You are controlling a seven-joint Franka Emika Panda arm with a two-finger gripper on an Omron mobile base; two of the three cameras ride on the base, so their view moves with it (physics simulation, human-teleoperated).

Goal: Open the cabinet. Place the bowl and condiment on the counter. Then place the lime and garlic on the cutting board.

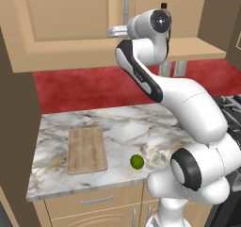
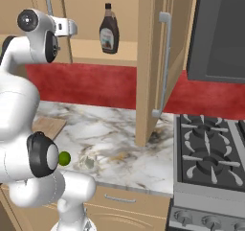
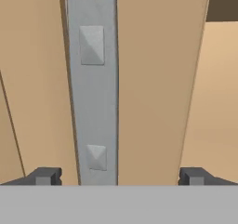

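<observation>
Gripper [image 3: 118,176], fingers spread wide, faces the left cabinet [image 1: 56,28] handle [image 3: 93,88] to pull it; right door stands open, exposing the condiment [image 2: 109,29]; lime [image 1: 137,161] waits on counter [image 1: 117,122]

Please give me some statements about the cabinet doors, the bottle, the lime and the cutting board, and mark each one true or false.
1. The right door of the cabinet stands open. True.
2. The condiment lies on the counter. False: it stands upright on the cabinet shelf.
3. The lime sits on the cutting board. False: it rests on the marble, to the right of the board.
4. The gripper has its jaws wide apart, with the silver handle of the left door between them. True.
5. The cutting board carries the garlic. False: nothing lies on it.
</observation>
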